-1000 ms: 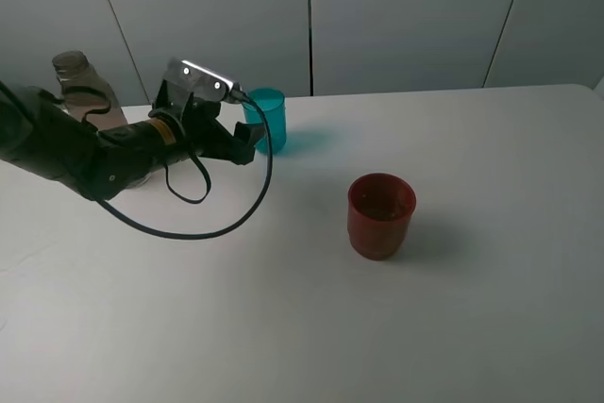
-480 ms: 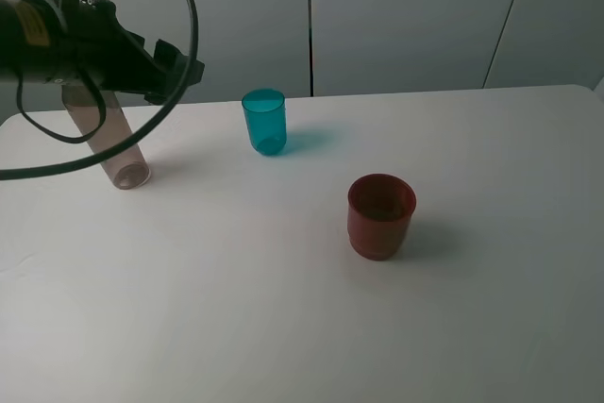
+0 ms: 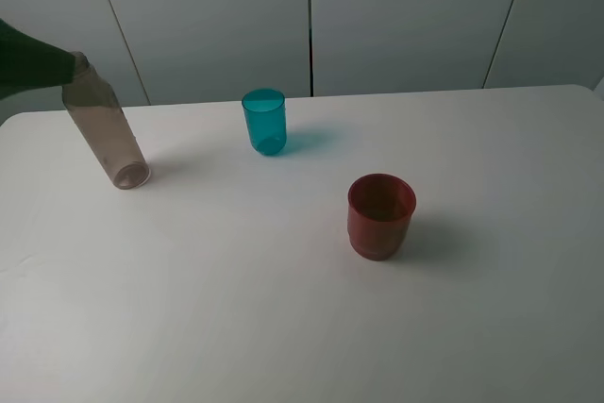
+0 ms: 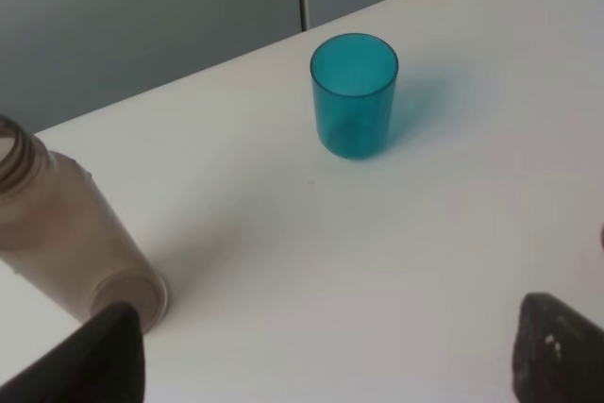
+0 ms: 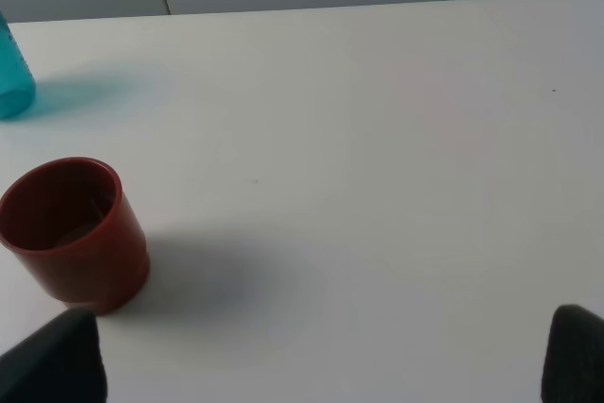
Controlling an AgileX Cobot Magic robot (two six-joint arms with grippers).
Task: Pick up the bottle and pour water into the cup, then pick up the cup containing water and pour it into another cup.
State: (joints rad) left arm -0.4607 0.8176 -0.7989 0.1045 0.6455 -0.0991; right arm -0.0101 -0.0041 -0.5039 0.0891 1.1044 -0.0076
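The smoky clear bottle (image 3: pixel 106 135) stands at the table's far left; in the left wrist view (image 4: pixel 68 233) its neck looks uncapped. The teal cup (image 3: pixel 264 121) stands upright at the back centre and also shows in the left wrist view (image 4: pixel 354 95). The red-brown cup (image 3: pixel 380 215) stands right of centre and shows in the right wrist view (image 5: pixel 74 233). My left gripper (image 4: pixel 326 361) is open and empty, high above the table near the bottle. Only a dark part of the left arm (image 3: pixel 28 63) shows in the exterior view. My right gripper (image 5: pixel 311 363) is open and empty, away from the red cup.
The white table (image 3: pixel 283 327) ends at a grey panelled wall (image 3: pixel 396 16) behind. The teal cup's edge (image 5: pixel 11 77) shows at the side of the right wrist view.
The left arm has pulled back from beside the teal cup, up and to the left, nearly out of the exterior view. The bottle and both cups have not moved.
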